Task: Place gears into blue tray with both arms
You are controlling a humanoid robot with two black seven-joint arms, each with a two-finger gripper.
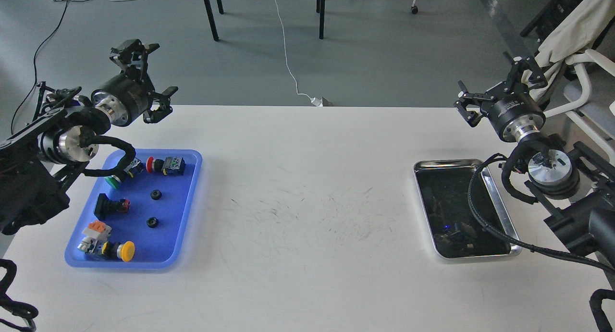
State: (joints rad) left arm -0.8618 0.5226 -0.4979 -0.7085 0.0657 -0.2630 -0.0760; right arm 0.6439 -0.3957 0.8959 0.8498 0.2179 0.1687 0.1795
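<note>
White table (pixel 307 202), scuffed grey at its middle. Blue tray (pixel 190 212) sits at the table's left side; silver metal tray (pixel 499 204) with a dark, reflective inside sits at the right side, well apart from it. Two gears lie in the blue tray, right of centre: upper gear (pixel 155 194) and lower gear (pixel 152 222), apart from each other, neither touching a switch or the rim. Also in the blue tray: red push-button switch (pixel 166 165) near the far rim, green push-button switch (pixel 114 180) partly behind the left arm's cable, a black switch (pixel 109 205) with a red part at mid-left, a white and orange switch (pixel 94 233) near the front left corner, yellow push-button switch (pixel 117 250) just beside it at the front rim. Left gripper (pixel 156 77) held high over the table's far left edge, beyond the blue tray, fingers spread wide apart, nothing between them. Right gripper (pixel 497 79) raised above the far right corner of the table, beyond the silver tray; fingers stand apart, holding nothing. Right arm's black cable (pixel 485 221) loops across the silver tray's right side. Grey floor, dark chair legs and a white cord (pixel 288 63) beyond the table.
</note>
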